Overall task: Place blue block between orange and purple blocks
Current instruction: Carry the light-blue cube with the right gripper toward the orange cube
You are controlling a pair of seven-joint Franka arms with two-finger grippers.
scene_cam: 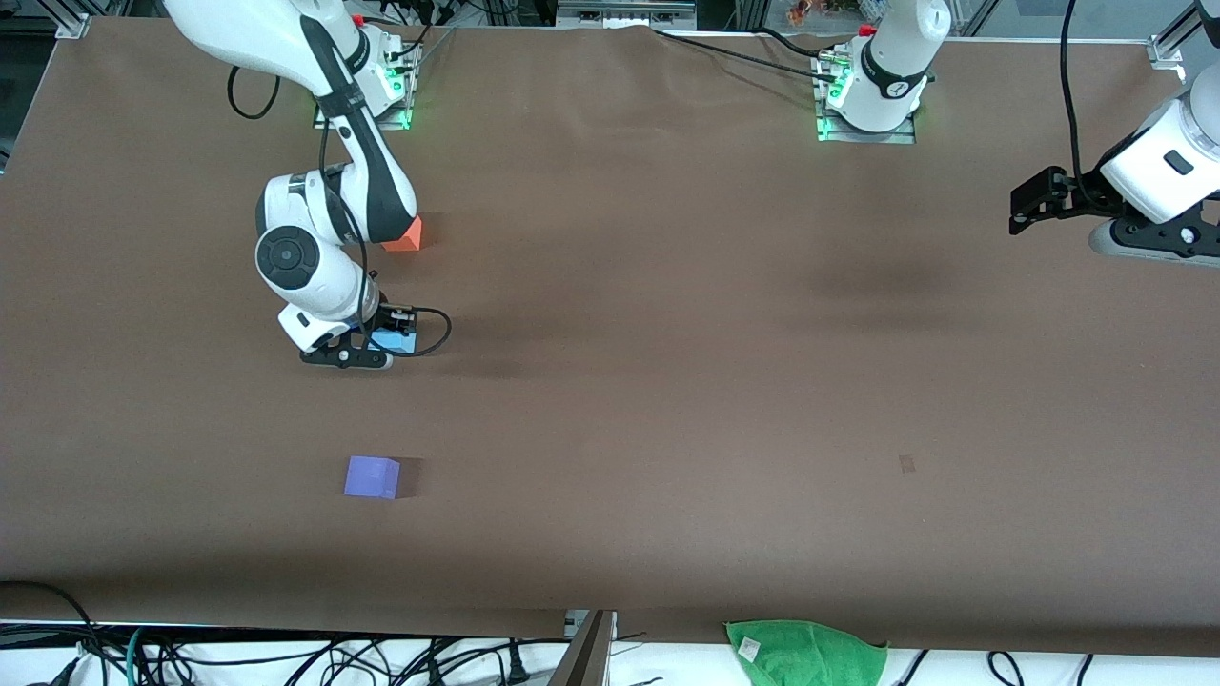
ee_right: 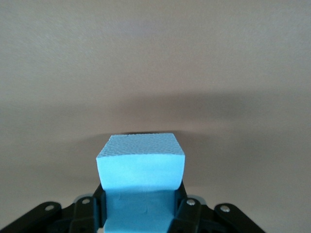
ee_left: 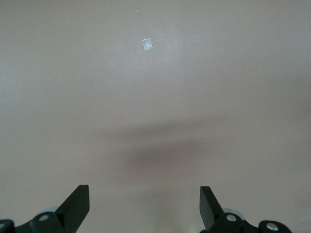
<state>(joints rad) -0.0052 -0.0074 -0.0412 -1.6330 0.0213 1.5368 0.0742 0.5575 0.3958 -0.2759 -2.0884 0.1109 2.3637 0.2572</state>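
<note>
While the left gripper waits open, the right gripper clamps the matte, pebbled blue block.

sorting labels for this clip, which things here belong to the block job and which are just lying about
Job: blue block, held in the right end effector; orange block; purple block.

Lying about: green cloth at the table edge; cables; left end effector, open, waiting.
</note>
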